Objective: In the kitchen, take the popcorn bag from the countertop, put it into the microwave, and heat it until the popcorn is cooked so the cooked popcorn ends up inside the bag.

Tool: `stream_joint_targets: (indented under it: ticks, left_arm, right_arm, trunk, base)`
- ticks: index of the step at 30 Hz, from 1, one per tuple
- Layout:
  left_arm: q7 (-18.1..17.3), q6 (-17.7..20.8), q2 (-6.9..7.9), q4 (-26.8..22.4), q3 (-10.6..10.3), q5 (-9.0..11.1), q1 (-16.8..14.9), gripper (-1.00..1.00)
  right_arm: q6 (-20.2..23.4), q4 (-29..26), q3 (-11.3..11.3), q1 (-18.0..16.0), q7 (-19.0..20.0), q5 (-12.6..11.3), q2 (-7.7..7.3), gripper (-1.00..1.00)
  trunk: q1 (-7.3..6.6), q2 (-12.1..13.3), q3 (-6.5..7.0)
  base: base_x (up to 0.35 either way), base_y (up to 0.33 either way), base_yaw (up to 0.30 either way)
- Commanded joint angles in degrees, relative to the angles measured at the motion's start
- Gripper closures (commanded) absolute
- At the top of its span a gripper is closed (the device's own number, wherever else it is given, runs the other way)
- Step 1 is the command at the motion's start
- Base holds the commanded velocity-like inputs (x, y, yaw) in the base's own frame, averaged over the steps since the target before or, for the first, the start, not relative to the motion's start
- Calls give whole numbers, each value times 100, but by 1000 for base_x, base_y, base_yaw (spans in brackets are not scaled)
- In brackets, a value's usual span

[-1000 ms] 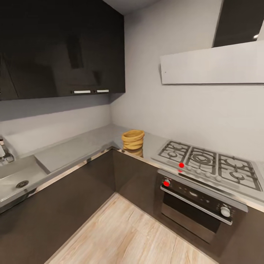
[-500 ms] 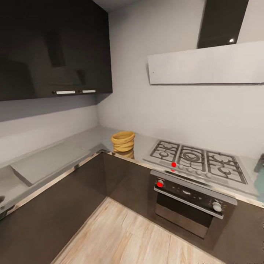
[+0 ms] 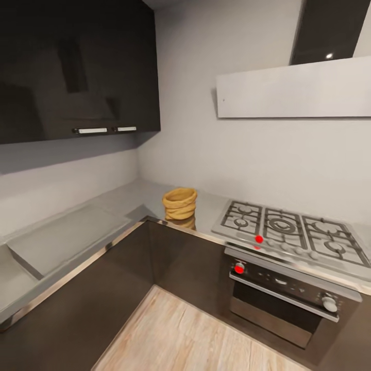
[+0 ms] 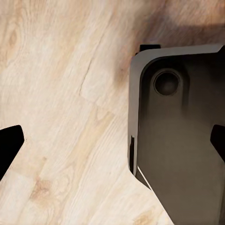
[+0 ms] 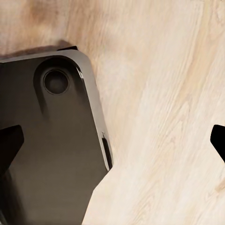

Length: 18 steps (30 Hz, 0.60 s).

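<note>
No readable text, labels or numbers anywhere, oven (image 3: 288, 296) panel markings too blurred (mere smudges)

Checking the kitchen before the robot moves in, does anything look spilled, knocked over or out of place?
Nothing stands out. The popcorn bag stands upright on the countertop by the corner, left of the gas hob; no spill shows.
</note>
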Motion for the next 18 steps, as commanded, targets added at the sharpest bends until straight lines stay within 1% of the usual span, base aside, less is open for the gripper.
stream_joint_targets:
  ticks: [1,8,11,18]
  left_arm:
    - [-3,-15,0,-1,0,0,-1,-100]
    - [-3,-15,0,-1,0,0,3,-100]
    - [-3,-16,0,-1,0,0,0,-100]
    - [-3,-15,-4,-1,0,0,2,-100]
  right_arm:
    - [-36,12,-20,-4,-6,0,-1,-100]
    - [-36,12,-20,-4,-6,0,-1,-100]
    - [-36,12,-20,-4,-6,0,17,-100]
    - [-36,12,-20,-4,-6,0,42,-100]
  trunk:
    - [4,-5,-6]
    - [4,-5,-6]
    - [4,-5,-6]
    - [4,-5,-6]
  base:
    - [238,217,0]
    - [233,220,-9]
    - [201,245,-220]
    - [193,251,-285]
